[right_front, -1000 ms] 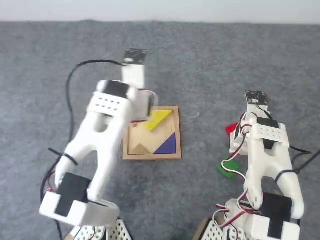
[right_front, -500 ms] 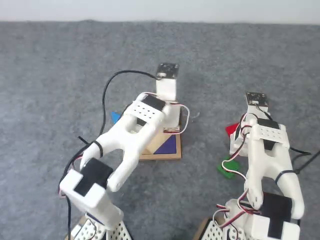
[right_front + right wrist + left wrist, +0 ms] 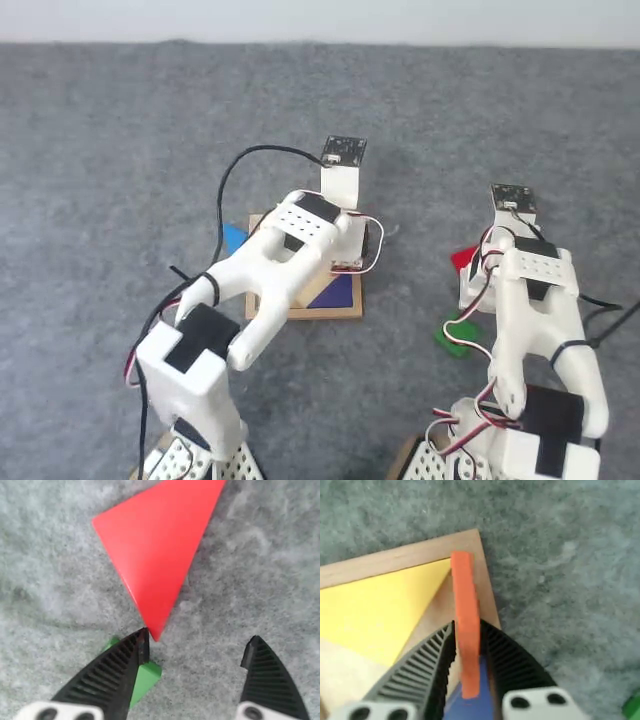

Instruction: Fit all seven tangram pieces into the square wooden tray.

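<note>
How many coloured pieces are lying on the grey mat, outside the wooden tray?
3: a red triangle and a green piece by the right gripper, and a light blue piece beside the tray's other side. More may be hidden.

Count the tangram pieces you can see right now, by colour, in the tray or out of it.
Yellow piece: 1
Orange piece: 1
Dark blue piece: 1
Plain wood piece: 1
Light blue piece: 1
Red piece: 1
Green piece: 1
Total: 7
</note>
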